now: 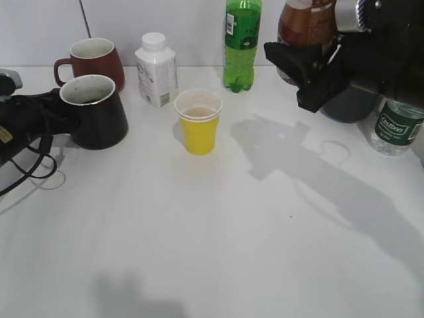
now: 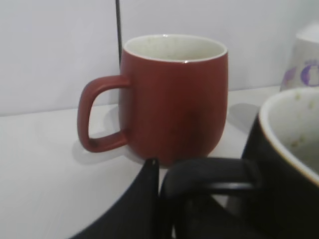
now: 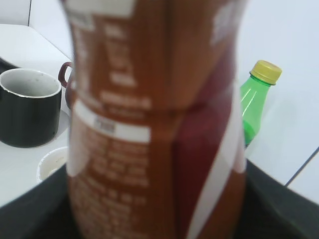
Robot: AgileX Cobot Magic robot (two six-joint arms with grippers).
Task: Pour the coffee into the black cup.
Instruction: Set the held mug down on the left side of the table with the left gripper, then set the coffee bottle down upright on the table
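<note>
the curvy clear plastic bottle of brown coffee (image 3: 154,124) is sitting upright, lifted off the table at the far right, clamped between the right gripper (image 1: 311,66) jaws. the left gripper (image 2: 164,199) is closed on the glossy black ceramic cup (image 1: 96,109) handle at the left edge, cup standing upright.

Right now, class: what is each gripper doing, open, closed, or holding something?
Left gripper: closed on the black cup's handle.
Right gripper: closed on the coffee bottle, lifted off the table.
</note>
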